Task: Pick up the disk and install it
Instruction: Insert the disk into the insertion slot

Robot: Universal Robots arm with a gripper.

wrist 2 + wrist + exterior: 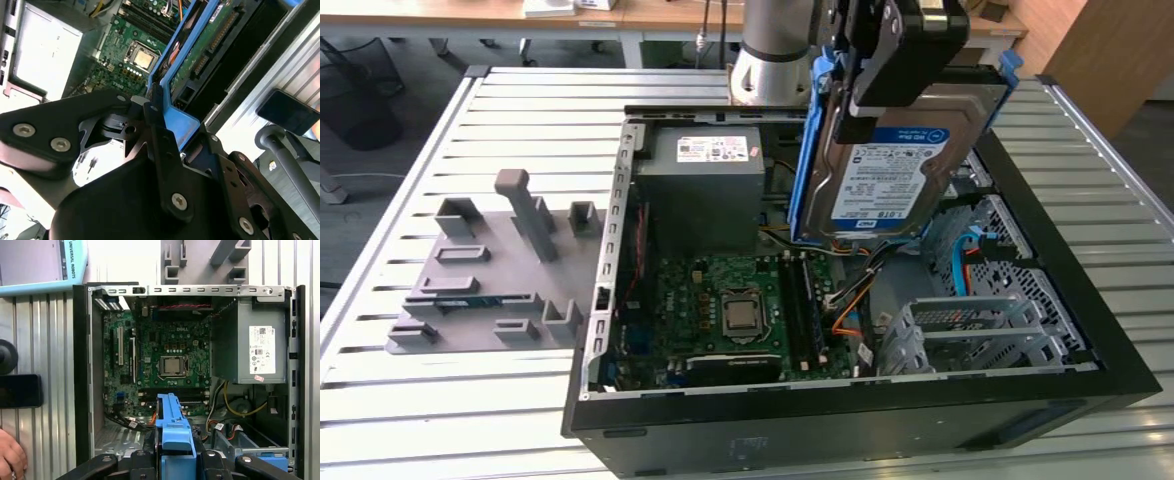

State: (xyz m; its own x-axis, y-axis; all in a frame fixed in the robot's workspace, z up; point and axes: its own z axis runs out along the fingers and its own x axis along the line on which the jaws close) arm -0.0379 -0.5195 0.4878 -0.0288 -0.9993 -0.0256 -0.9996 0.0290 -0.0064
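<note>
We see the jaws closed on the end of the blue carrier bracket (172, 427), so the disk (887, 180) hangs directly below the jaws, its long axis nearly vertical, above the open computer case (854, 425), with the metal drive cage (981, 330) lower still.

The robot's arm (767, 50), a pale grey tube, stands upright at the far side of the scene in the exterior view. Its black wrist housing (914, 40) juts toward the exterior view's right. From there the black gripper (861, 115) points downward, jaws closed on the upper edge of the disk (887, 170), which hangs upright beneath it. In the second wrist view a dark finger (162, 145) presses flat against the disk's blue carrier bracket (177, 120). In the first wrist view the gripper (176, 460) clamps that bracket from both sides.
</note>
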